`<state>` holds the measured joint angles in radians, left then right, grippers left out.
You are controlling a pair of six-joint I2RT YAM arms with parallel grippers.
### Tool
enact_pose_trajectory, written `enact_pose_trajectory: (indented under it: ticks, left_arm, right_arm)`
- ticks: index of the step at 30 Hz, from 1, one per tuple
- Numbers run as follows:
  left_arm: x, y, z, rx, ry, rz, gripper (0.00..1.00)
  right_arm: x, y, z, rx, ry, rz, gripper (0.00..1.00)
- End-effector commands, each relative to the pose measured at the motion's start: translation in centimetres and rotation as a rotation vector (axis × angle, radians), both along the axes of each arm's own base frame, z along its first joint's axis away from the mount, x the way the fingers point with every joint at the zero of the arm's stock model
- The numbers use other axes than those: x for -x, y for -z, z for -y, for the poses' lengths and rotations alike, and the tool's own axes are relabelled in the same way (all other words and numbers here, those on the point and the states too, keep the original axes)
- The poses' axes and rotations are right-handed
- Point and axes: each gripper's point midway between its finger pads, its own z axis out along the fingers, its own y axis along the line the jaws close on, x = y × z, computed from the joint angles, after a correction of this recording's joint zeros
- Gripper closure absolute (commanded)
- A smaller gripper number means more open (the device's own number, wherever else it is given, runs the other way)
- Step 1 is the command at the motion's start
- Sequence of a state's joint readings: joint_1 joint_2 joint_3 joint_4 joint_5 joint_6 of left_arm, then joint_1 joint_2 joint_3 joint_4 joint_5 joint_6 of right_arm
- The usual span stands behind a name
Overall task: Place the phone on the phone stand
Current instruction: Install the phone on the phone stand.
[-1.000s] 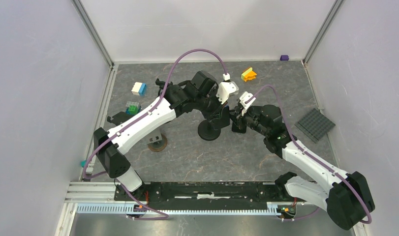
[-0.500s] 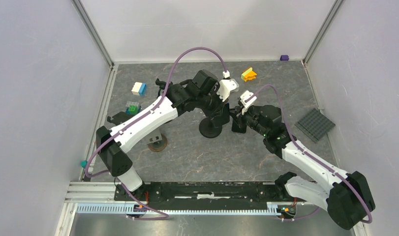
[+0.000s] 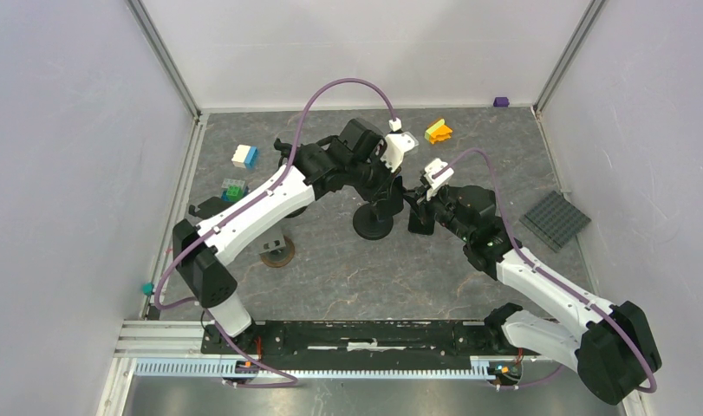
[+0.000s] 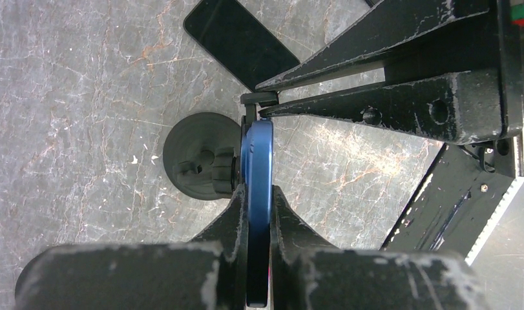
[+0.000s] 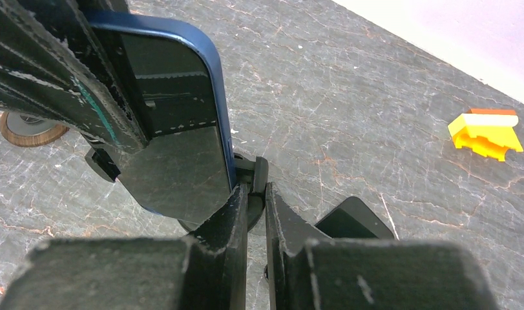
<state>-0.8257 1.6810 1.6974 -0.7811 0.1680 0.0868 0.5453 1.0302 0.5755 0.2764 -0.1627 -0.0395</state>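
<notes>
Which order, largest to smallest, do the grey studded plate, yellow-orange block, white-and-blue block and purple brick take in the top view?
1. grey studded plate
2. yellow-orange block and white-and-blue block: these look alike, so they are not ranked
3. purple brick, at the far edge

- phone [image 4: 259,148]: slim slab, blue rim, dark glossy face; off the table, standing on edge, pinched flat across both faces by the left gripper [image 4: 259,194].
- phone stand [image 4: 194,161]: all black, round flat base resting on the grey marbled table [image 3: 348,277] near its middle, short stem with a small clip on top.
- clip is clamped between the right gripper [image 5: 256,187] fingers.
- phone's lower rim sits just beside the clip, above the base; contact unclear.
</notes>
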Motion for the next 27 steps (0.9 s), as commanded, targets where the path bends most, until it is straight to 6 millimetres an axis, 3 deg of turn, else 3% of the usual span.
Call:
enact_pose_trajectory:
  ticks: [1, 15, 27]
  left_arm:
    - [-7.1, 1.3, -6.7, -0.202, -0.276, 0.141, 0.98]
    - [-7.4, 1.5, -8.2, -0.283, -0.271, 0.187, 0.98]
    - [-8.0, 2.2, -8.8, -0.344, -0.27, 0.209, 0.98]
  right_arm:
    - [0.9, -0.5, -0.2, -0.012, -0.029, -0.017, 1.0]
    - [1.8, -1.1, -0.9, 0.008, -0.118, 0.045, 1.0]
    - [2.8, -0.1, -1.5, 0.092, -0.224, 0.059, 0.99]
